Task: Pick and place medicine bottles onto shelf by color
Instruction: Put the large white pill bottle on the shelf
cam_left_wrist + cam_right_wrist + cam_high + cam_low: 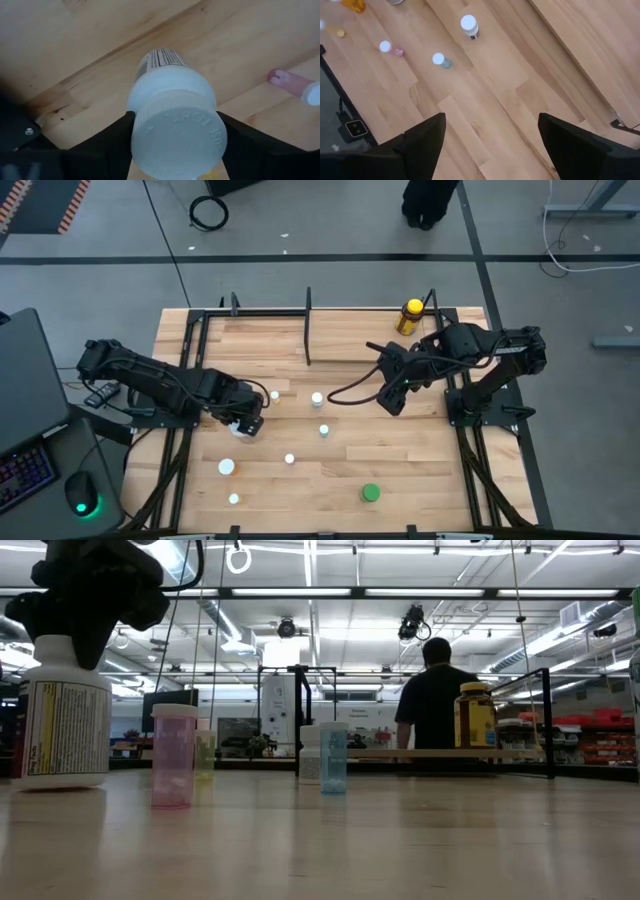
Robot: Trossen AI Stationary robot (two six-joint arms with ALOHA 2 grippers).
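We are looking down on a wooden table (330, 480) scattered with small medicine bottles. The left gripper (243, 423) is hanging directly over the large white labelled bottle (175, 125), near the table's left edge, its two fingers (107, 137) flanking the white cap; we cannot tell whether they are gripping yet. The right gripper (490, 145) is hovering empty with fingers spread, between that bottle and the shelf (350, 340) along the table's far edge, where a dark amber, yellow-capped bottle (410, 317) is already standing. We judge the pick of the white bottle is under way; next comes a firm squeeze, a straight lift, and carrying it to the shelf.
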